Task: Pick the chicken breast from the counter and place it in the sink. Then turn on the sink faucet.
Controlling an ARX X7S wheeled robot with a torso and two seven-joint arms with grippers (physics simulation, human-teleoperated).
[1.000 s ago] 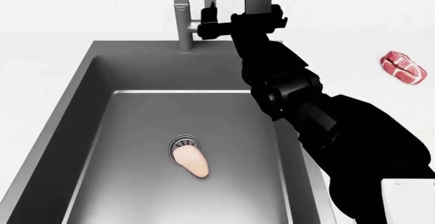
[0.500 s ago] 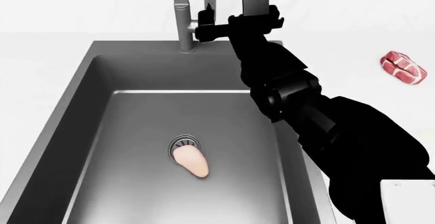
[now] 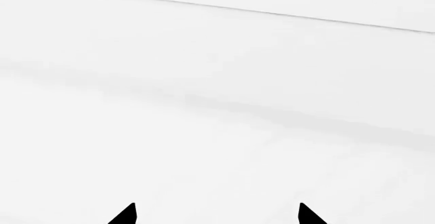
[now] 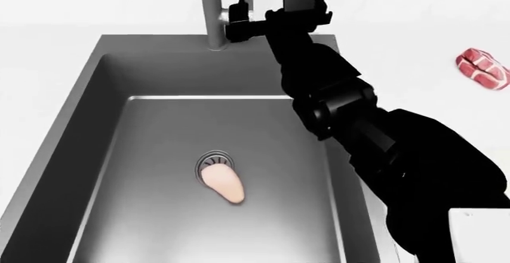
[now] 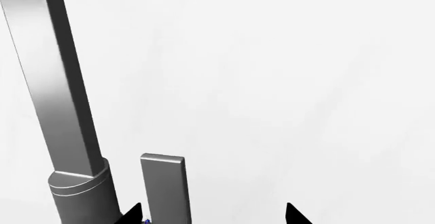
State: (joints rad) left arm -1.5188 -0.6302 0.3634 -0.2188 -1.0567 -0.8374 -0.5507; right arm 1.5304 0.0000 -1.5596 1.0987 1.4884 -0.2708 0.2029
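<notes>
Since a second ago, right gripper [image 4: 237, 19] is closing toward the lever [image 5: 163, 186], fingers spread with nothing held. Chicken [image 4: 223, 183] is lying in the sink [image 4: 159, 131], at the drain's 5 o'clock. Faucet [image 4: 210, 12] is remaining off, I judge.

chicken breast [image 4: 223, 183] in sink [image 4: 104, 83]
</notes>
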